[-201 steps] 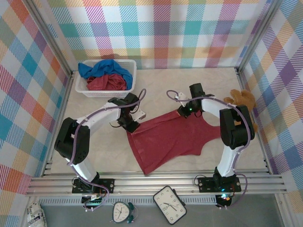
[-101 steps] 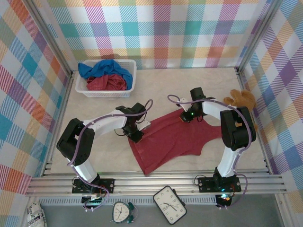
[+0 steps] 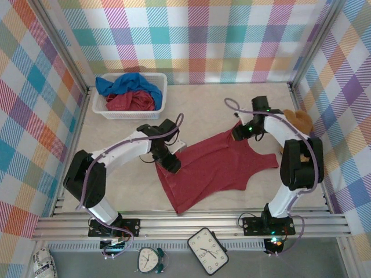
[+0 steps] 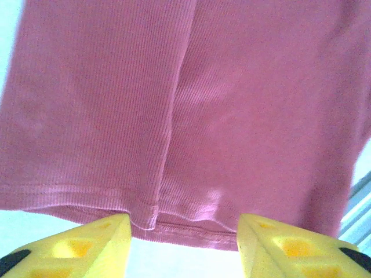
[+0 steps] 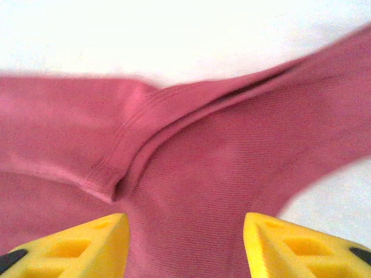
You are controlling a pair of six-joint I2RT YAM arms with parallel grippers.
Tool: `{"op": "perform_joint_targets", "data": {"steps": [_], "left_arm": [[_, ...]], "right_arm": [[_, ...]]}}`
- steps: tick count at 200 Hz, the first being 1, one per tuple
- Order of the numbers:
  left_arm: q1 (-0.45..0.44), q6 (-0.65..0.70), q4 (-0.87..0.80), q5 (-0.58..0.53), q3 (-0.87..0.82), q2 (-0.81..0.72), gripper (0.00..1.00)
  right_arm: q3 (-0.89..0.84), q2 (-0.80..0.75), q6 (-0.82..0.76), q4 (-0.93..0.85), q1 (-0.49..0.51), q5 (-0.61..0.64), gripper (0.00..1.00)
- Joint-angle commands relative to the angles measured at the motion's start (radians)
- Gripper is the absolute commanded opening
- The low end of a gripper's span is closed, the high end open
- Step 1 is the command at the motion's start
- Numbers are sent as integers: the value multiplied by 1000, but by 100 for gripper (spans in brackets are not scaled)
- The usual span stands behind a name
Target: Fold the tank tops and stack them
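A dark red tank top [image 3: 214, 171], finely ribbed, lies on the cream marbled table [image 3: 127, 188]. At eleven o'clock the white mesh basket [image 3: 162, 95] holds a bright blue top [image 3: 124, 85] and a second dark red top [image 3: 130, 102]. At three o'clock sits a brown teddy bear [image 3: 298, 120]. The walls [image 3: 203, 35] are pastel plaid; the left gripper [image 4: 181, 223] and right gripper [image 5: 184, 220] have yellow fingers

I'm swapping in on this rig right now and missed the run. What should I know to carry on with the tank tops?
Left claw: open, at the hem of the dark red tank top on the table.
Right claw: open, over its shoulder end.
That top lies partly folded, its far long side turned in over the body. Blue tank top and second red tank top are bunched in the white basket.
Done: one top laid out, one side folded in.
Left: finish folding it, then fold the other two and stack all three.
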Motion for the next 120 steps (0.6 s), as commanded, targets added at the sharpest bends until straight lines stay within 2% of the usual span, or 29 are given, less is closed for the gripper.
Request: {"op": "perform_joint_targets", "data": {"steps": [1, 21, 51, 78, 120], "left_arm": [[-6, -74, 32, 50, 45, -12, 54], [-5, -142, 79, 49, 66, 43, 55], [-6, -203, 139, 46, 61, 98, 56], [-6, -220, 138, 36, 49, 135, 57], [-6, -224, 127, 5, 6, 147, 57]], "right_arm": [[47, 9, 294, 97, -18, 23, 56], [140, 95, 496, 88, -28, 58, 54], [227, 194, 692, 107, -26, 80, 50], [299, 274, 780, 70, -25, 110, 45], [379, 371, 824, 70, -18, 124, 41]]}}
